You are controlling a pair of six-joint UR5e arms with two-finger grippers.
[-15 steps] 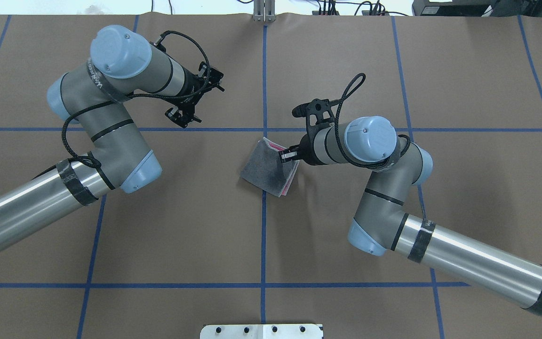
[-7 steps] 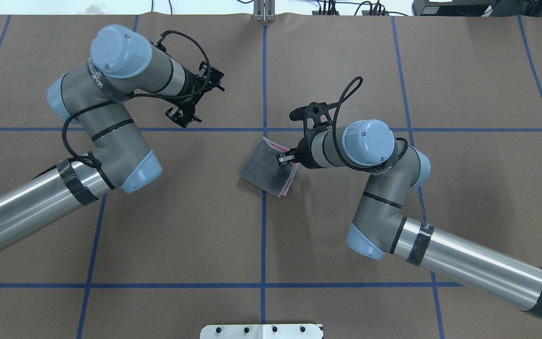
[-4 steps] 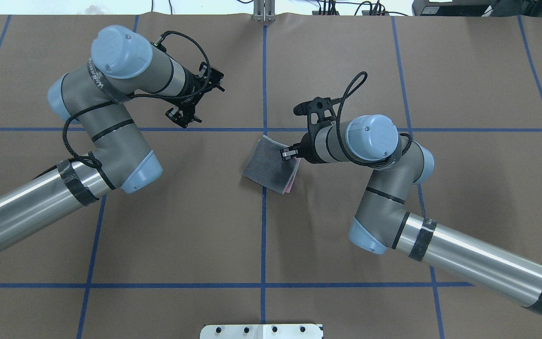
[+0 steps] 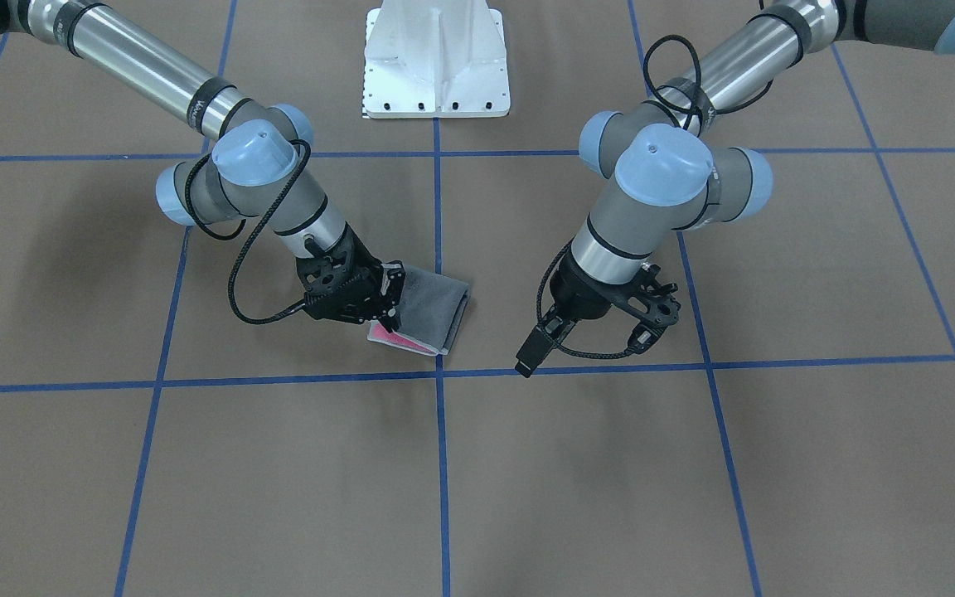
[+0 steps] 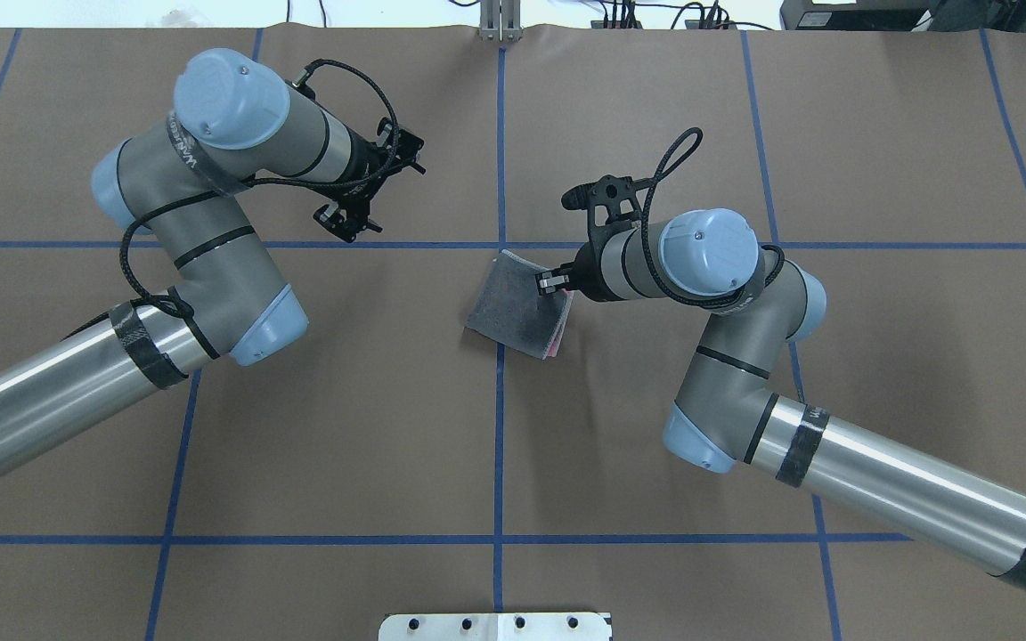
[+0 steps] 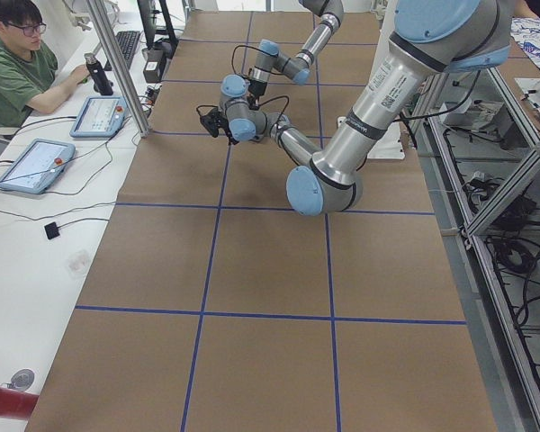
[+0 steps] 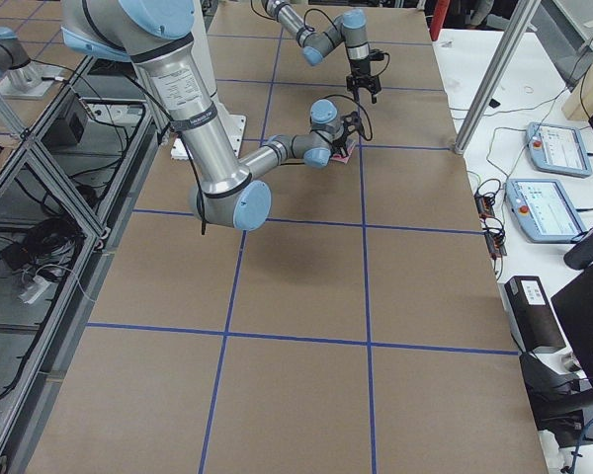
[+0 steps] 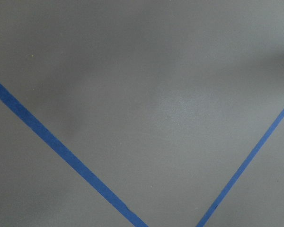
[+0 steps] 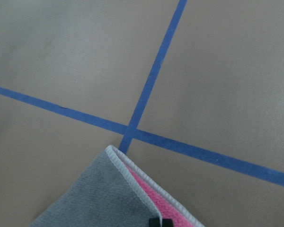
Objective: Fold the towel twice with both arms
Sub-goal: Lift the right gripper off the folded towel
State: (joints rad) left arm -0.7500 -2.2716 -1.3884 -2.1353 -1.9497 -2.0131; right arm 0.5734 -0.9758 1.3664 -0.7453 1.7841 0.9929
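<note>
The towel [image 5: 513,307] lies folded on the brown table near the centre tape line, dark grey face up, with pink layers showing at its right edge. It also shows in the front view [image 4: 436,305] and the right wrist view [image 9: 99,198]. My right gripper [image 5: 551,282] [image 4: 393,308] is low at the towel's right edge and looks shut on it; the black fingertips [image 9: 160,222] sit on the stitched edge. My left gripper [image 4: 527,361] [image 5: 348,221] hangs over bare table to the left, clear of the towel, with its fingers wide open and empty.
The white pedestal base [image 4: 436,66] [image 5: 495,626] stands at the near table edge. Blue tape lines [image 5: 500,445] grid the brown table. An operator [image 6: 18,72] sits with tablets beyond the far table edge. A metal post [image 5: 500,22] stands at the far edge.
My right gripper has moved to the right and slightly away from the robot, and the towel has slid and turned a little with it. The left arm has not moved.
</note>
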